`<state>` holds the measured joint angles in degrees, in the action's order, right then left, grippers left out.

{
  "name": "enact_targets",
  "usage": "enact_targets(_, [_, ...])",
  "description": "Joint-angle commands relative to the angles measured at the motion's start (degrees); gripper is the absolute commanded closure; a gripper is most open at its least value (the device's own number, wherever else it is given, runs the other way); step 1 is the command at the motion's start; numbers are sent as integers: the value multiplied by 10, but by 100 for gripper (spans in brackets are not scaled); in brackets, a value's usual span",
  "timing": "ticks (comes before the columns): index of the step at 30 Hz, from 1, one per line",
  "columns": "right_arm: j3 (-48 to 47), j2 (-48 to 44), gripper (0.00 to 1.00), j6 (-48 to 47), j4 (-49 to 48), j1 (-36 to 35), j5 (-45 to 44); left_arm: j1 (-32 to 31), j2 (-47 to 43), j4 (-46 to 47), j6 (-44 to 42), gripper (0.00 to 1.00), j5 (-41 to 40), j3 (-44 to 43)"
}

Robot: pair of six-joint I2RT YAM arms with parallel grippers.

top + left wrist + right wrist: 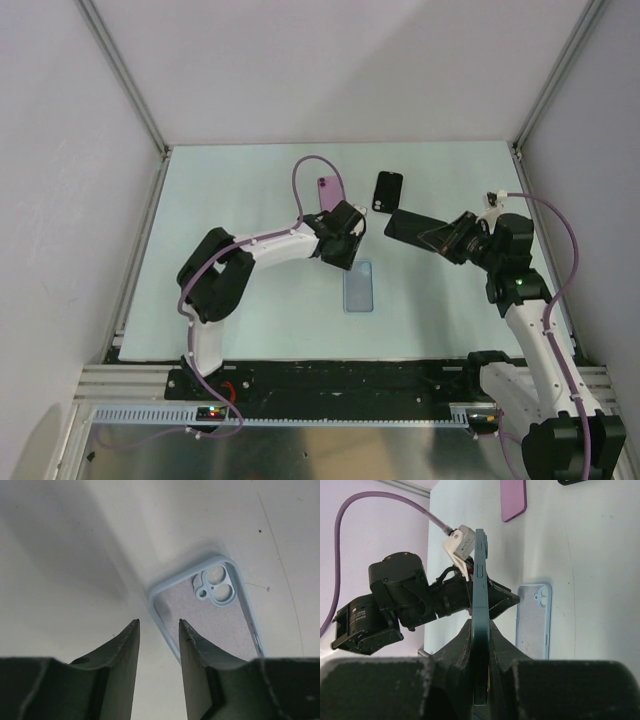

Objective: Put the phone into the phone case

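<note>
The light-blue phone case (358,286) lies flat and open side up mid-table, with its camera cutout showing in the left wrist view (215,615). It also shows in the right wrist view (535,622). My left gripper (347,256) hovers at the case's far left edge. Its jaws (158,625) are open and empty, and the right finger (195,650) overlaps the case's rim. My right gripper (447,239) is shut on the dark phone (410,227) and holds it in the air to the right of the case. The phone is seen edge-on in the right wrist view (480,595).
A pink phone-shaped item (328,193) and a black one (388,191) lie at the back of the table; the pink one also shows in the right wrist view (513,499). The left arm (410,600) stands to the left of the held phone. Walls enclose the table on three sides.
</note>
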<state>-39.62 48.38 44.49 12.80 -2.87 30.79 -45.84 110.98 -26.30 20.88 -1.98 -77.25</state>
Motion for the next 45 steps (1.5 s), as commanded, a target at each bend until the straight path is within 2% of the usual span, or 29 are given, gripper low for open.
enact_targets(1, [-17, -25, 100, -13, -9, 3, -11, -1, 19, -4, -10, 60, -16, -28])
enact_targets(7, [-21, -23, 100, -15, -2, 3, -8, -3, 30, -4, -1, 64, -3, -30])
enact_targets(11, [-21, -29, 100, -17, 2, 3, -10, -3, 28, -4, 27, 79, -18, -25])
enact_targets(14, [-22, -33, 100, -18, 4, 3, -16, -3, 8, -4, 72, 94, -40, -10])
enact_targets(18, [-23, -27, 100, -13, 1, 2, -14, 19, -62, -4, 195, 99, -99, 39])
enact_targets(22, [-23, -17, 100, -8, -13, -16, -28, 64, -167, -9, 369, 100, -150, 133])
enact_targets(27, [-23, 14, 100, 6, -47, -80, -65, 92, -285, -35, 616, 100, -181, 249])
enact_targets(30, [-23, 34, 100, 16, -74, -125, -83, 104, -315, -38, 719, 100, -167, 306])
enact_targets(35, [-23, 63, 100, 21, -93, -203, -137, 110, -313, -40, 849, 100, -146, 360])
enact_targets(38, [-23, 79, 100, 22, -95, -236, -162, 110, -298, -40, 895, 100, -133, 372])
enact_targets(42, [-22, 95, 100, 19, -97, -266, -185, 102, -292, -39, 895, 100, -140, 375])
enact_targets(43, [-22, 99, 100, 19, -98, -273, -188, 102, -293, -39, 885, 96, -145, 375])
enact_targets(45, [-20, 107, 100, 19, -103, -286, -194, 101, -296, -39, 846, 74, -158, 374])
